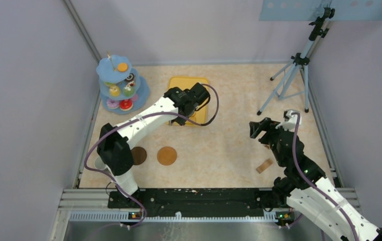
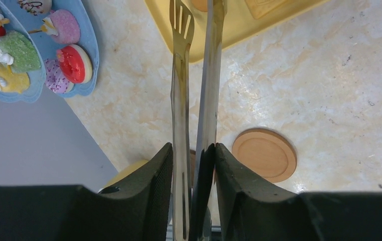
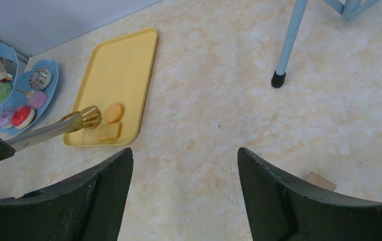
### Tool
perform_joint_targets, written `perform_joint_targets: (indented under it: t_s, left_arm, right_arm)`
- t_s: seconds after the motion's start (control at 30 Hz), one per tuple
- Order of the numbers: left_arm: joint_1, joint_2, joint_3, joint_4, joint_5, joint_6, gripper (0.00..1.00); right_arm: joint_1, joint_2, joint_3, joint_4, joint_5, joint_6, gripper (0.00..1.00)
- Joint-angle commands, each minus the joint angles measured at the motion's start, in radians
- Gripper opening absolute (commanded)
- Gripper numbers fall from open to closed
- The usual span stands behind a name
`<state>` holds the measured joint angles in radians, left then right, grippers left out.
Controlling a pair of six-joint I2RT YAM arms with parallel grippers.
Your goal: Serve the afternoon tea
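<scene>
The left gripper (image 2: 195,156) is clenched on the tongs (image 2: 178,100). Their long axis runs straight out from it, blades slightly apart, tips over the tray (image 2: 239,30). The round biscuit (image 3: 113,112) lies on the tray just beyond the tips, with the square biscuit (image 3: 109,132) beside it; whether the tips touch either cannot be told. Cakes (image 2: 73,63) sit on the stand (image 2: 89,50), off to the left. A coaster (image 2: 264,154) lies on the table (image 2: 329,90) below the wrist. The right gripper (image 3: 183,155) hangs released and empty, well apart, so the left arm is nearer.
</scene>
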<state>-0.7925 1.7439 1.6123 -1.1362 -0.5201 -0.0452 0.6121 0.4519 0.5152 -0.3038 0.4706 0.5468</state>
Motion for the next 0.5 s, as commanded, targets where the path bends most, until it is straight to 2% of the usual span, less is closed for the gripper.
perform_joint_targets:
  t_s: [0.0, 0.23, 0.47]
  left_arm:
    - [0.0, 0.009, 0.048, -0.014, 0.002, 0.011, 0.39]
    - [0.002, 0.03, 0.054, -0.007, 0.004, 0.013, 0.35]
    - [0.0, 0.018, 0.096, -0.016, -0.072, 0.001, 0.27]
  right_arm:
    - [-0.005, 0.002, -0.009, 0.037, 0.005, 0.008, 0.75]
    - [-0.005, 0.001, -0.006, 0.03, 0.01, 0.008, 0.75]
    - [-0.006, -0.005, -0.004, 0.026, 0.014, 0.005, 0.75]
